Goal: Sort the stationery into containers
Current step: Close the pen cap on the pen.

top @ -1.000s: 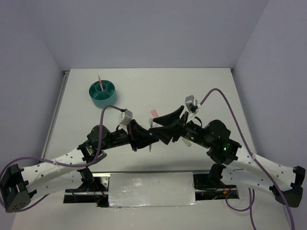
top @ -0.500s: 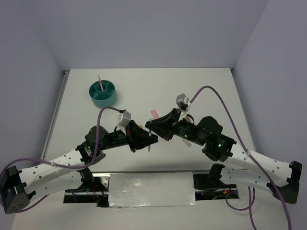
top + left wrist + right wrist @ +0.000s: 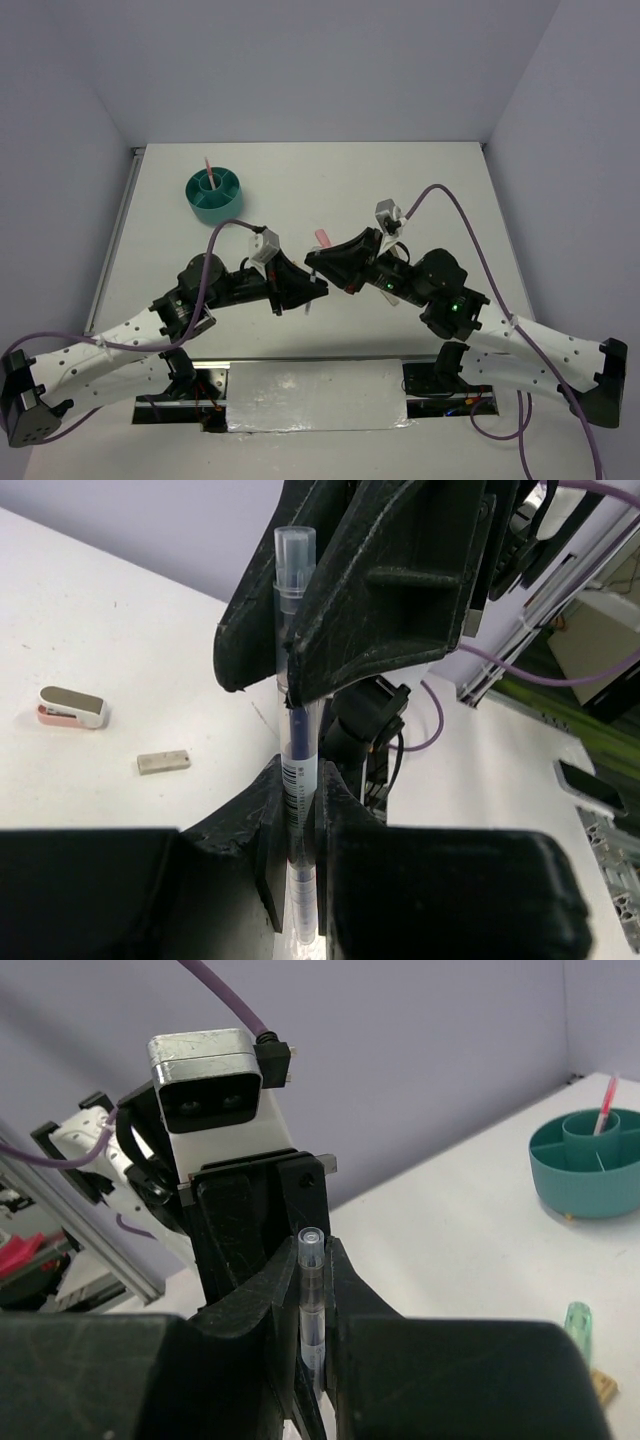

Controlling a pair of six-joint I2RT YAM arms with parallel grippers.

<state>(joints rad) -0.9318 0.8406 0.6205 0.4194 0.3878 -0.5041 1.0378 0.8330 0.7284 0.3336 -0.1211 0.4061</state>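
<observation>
Now the white tabletop (image 3: 420, 180) carries the round teal organizer (image 3: 214, 196) at its far left, well apart from the arms, with a pink pen (image 3: 208, 170) standing in the centre cup. The two arms meet mid-table. A second ago the right claw (image 3: 316, 262) stood further right with its fingers spread. It now sits tip to tip with the left claw (image 3: 306, 289), and the right wrist has shifted slightly since half a second ago.

Both claws are closed on one clear pen (image 3: 297, 730) with a dark refill, held above the tabletop. The left pinches its lower barrel and the right clamps it higher up. The pen's long axis runs crosswise to the facing claws. From above, a pale end shows, poking toward the near edge, as do some barrel between the claws and the clear end at the right claw's tip. In each wrist view the pen stands upright with a clear end on top.

A pink-and-white block (image 3: 72, 707) and a smaller beige block (image 3: 163, 762) lie near each other on the tabletop, and a mint-green piece (image 3: 578, 1318) lies apart from the organizer.
</observation>
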